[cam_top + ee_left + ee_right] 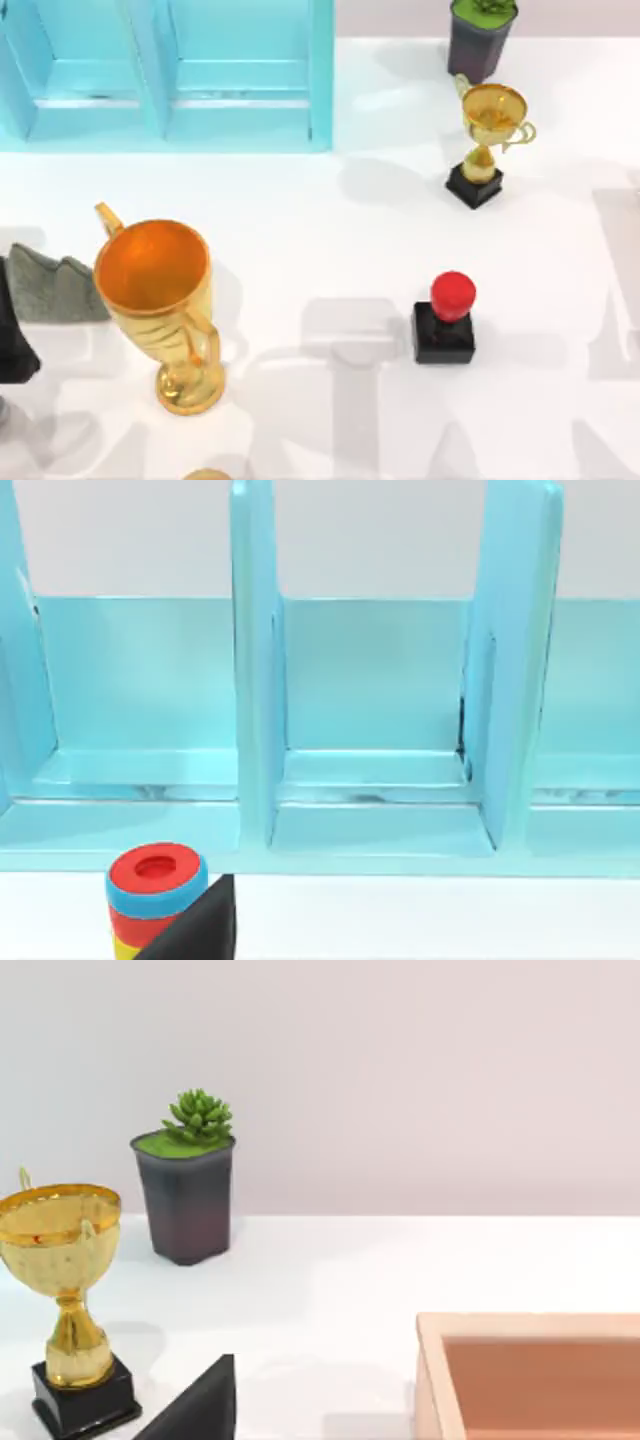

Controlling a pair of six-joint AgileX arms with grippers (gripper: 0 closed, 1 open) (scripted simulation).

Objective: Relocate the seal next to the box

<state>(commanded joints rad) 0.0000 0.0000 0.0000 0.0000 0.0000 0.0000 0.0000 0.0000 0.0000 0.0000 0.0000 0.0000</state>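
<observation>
The seal (445, 320), a glossy red knob on a black square block, stands upright on the white table right of centre in the top view. No gripper is near it. The box (432, 1380), a salmon open tray, lies at the near edge of the right wrist view; I see its rim and part of its floor. A black wedge of my left gripper (195, 930) juts into the left wrist view. A like wedge of my right gripper (195, 1405) juts into the right wrist view.
A small gold trophy (485, 140) on a black base and a potted succulent (480, 35) stand behind the seal. A large gold cup (160, 310) and a grey ridged object (50, 285) sit at the left. A blue shelf (170, 80) fills the back left, with stacked coloured rings (155, 895) before it.
</observation>
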